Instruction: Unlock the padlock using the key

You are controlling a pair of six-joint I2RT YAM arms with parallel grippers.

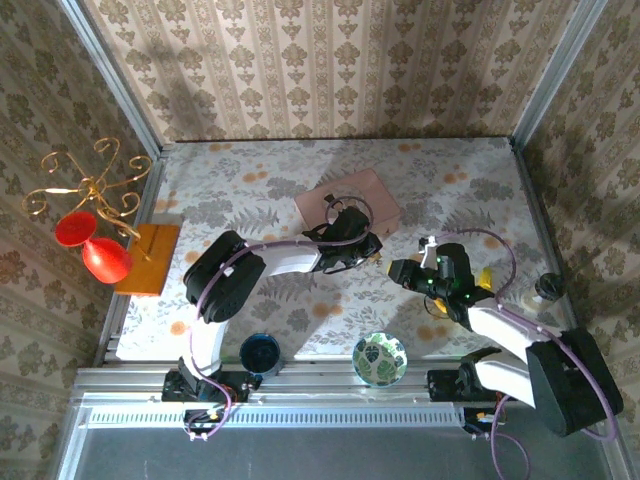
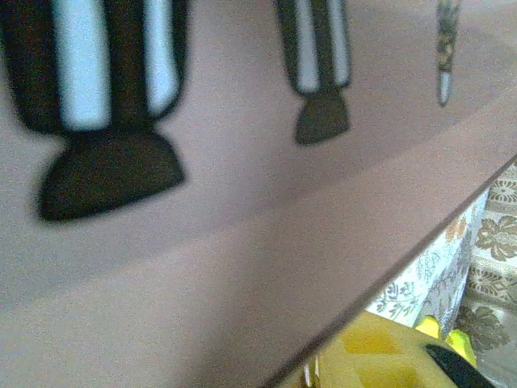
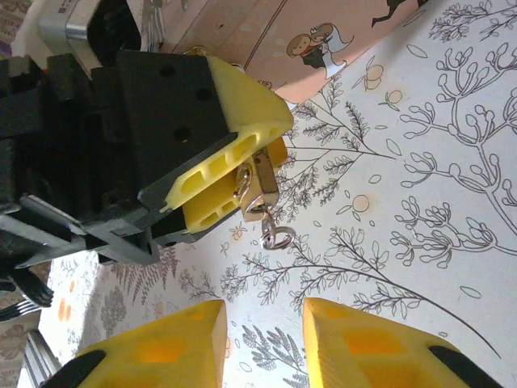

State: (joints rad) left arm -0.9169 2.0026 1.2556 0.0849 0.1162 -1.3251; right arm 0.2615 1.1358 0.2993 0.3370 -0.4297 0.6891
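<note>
The left gripper (image 3: 265, 149) pinches the tiny brass-and-silver metal padlock (image 3: 260, 187) just beside the flat pink box (image 3: 266, 40), which lies closed. The right gripper (image 3: 265, 323) is spread apart.

The table (image 1: 450, 190) wears a pale floral cloth. A pink box (image 1: 375, 195) lies flat at its middle, toward the far side. On the near edge stand a blue cup (image 1: 261, 353), left of centre, and a green patterned bowl (image 1: 379, 358) to its right. An orange board (image 1: 148, 258) lies on the left edge; a small dark object (image 1: 548, 287) sits at the right.
</note>
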